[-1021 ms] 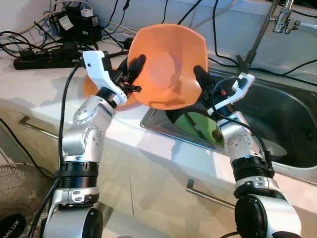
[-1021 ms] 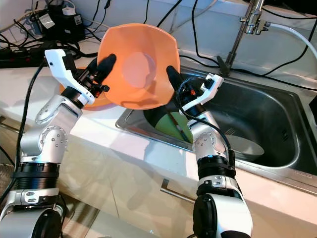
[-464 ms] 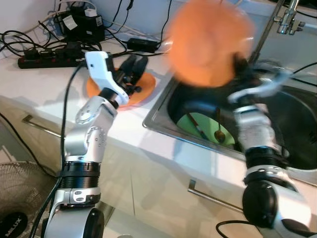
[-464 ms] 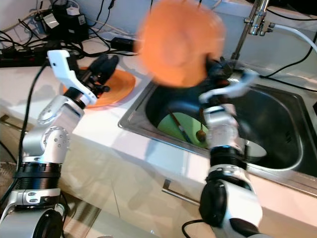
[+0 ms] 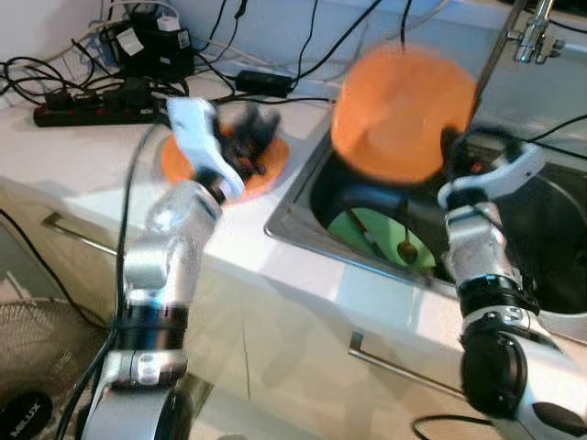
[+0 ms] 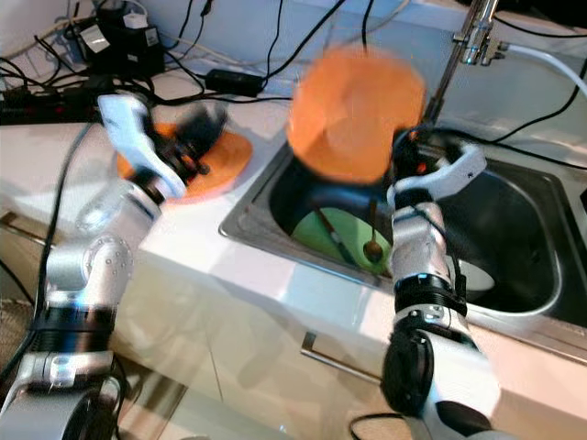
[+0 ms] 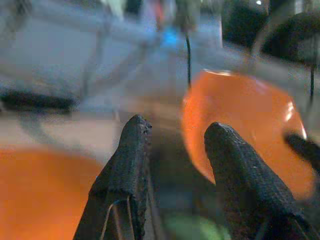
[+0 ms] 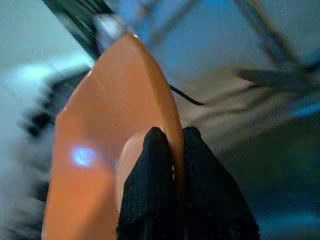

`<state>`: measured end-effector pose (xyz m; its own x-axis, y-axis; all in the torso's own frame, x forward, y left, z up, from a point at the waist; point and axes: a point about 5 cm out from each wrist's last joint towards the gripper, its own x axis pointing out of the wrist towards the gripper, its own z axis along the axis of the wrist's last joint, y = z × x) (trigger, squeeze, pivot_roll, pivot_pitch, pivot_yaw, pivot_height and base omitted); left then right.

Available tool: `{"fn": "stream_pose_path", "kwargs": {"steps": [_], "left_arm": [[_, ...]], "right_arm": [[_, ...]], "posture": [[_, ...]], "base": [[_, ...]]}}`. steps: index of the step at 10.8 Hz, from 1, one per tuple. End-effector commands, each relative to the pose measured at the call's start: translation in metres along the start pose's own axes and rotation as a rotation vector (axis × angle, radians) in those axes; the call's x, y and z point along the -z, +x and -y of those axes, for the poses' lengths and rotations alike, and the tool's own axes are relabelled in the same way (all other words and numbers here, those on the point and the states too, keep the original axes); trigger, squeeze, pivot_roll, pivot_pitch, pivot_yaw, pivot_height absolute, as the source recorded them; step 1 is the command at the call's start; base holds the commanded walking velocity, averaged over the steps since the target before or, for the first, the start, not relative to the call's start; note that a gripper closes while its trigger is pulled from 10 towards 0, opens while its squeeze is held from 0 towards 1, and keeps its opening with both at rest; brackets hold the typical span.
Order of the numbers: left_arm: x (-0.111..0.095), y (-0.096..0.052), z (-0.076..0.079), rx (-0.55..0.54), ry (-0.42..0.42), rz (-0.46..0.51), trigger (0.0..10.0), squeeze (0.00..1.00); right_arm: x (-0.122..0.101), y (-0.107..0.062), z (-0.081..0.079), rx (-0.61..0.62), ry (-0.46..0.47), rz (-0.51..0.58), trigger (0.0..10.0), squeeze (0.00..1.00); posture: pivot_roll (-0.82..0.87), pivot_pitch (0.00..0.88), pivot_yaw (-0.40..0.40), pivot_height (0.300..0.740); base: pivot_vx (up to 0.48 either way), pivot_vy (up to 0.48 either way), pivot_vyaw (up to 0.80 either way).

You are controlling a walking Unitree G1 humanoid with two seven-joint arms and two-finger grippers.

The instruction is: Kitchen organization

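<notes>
Orange bowl (image 5: 401, 115) over sink (image 5: 303, 206), white countertop (image 5: 83, 160)

On my right wrist feed, the right tool (image 8: 172, 165) has its two black fingers (image 8: 150, 185) pinched on the rim of the orange bowl (image 8: 100, 165), one finger on each face of the wall. The bowl stands edge-on to me, glossy with a highlight. Behind it everything is blurred: pale surfaces and dark cables (image 8: 75, 17).
</notes>
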<state>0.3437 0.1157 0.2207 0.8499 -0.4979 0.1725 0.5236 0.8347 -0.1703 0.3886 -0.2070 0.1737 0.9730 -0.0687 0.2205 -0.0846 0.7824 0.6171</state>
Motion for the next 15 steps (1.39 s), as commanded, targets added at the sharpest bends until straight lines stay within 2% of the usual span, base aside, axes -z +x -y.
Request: {"fn": "stream_pose_path", "kwargs": {"steps": [1,2,3,4,5,6,11,12,15], "left_arm": [[0.014,-0.002,0.007,0.013,0.015,-0.091,10.0,0.00],[0.023,-0.009,0.016,0.052,0.002,-0.146,10.0,0.00],[0.027,-0.013,0.018,0.068,0.008,-0.175,10.0,0.00],[0.033,-0.018,0.020,0.079,0.013,-0.224,10.0,0.00],[0.036,-0.020,0.020,0.070,0.018,-0.258,10.0,0.00],[0.037,-0.021,0.023,0.079,0.015,-0.272,10.0,0.00],[0.047,-0.027,0.033,0.119,0.048,-0.366,10.0,0.00],[0.051,-0.028,0.036,0.129,0.106,-0.400,10.0,0.00],[0.052,-0.027,0.040,0.138,0.107,-0.404,10.0,0.00]], "right_arm": [[-0.004,0.001,0.002,0.025,-0.088,0.009,10.0,0.00],[-0.001,-0.001,0.006,0.065,-0.189,-0.007,10.0,0.00],[-0.002,-0.001,0.007,0.075,-0.243,-0.014,10.0,0.00],[0.002,-0.001,0.005,0.066,-0.395,-0.049,10.0,0.00],[0.004,0.000,0.002,0.062,-0.442,-0.052,10.0,0.00],[0.007,0.000,0.000,0.052,-0.545,-0.063,10.0,0.00],[0.034,-0.005,-0.002,0.030,-0.641,-0.221,10.0,0.00],[0.039,-0.005,-0.005,0.021,-0.641,-0.243,10.0,0.00],[0.049,-0.006,-0.012,-0.015,-0.665,-0.293,10.0,0.00]], "posture": [[0.26,0.016,-0.039,0.740],[0.26,0.018,-0.042,0.740],[0.26,0.019,-0.042,0.740],[0.26,0.018,-0.043,0.740],[0.27,0.014,-0.044,0.740],[0.26,0.011,-0.045,0.740],[0.27,0.000,-0.046,0.740],[0.27,0.000,-0.046,0.740],[0.28,0.000,-0.053,0.740]], "base": [[0.000,0.000,0.00],[0.000,0.000,0.00],[0.000,0.000,0.00],[0.000,0.000,0.00],[0.000,0.000,0.00],[0.000,0.000,0.00],[0.000,0.000,0.00],[0.000,0.000,0.00],[0.000,0.000,0.00]]}}
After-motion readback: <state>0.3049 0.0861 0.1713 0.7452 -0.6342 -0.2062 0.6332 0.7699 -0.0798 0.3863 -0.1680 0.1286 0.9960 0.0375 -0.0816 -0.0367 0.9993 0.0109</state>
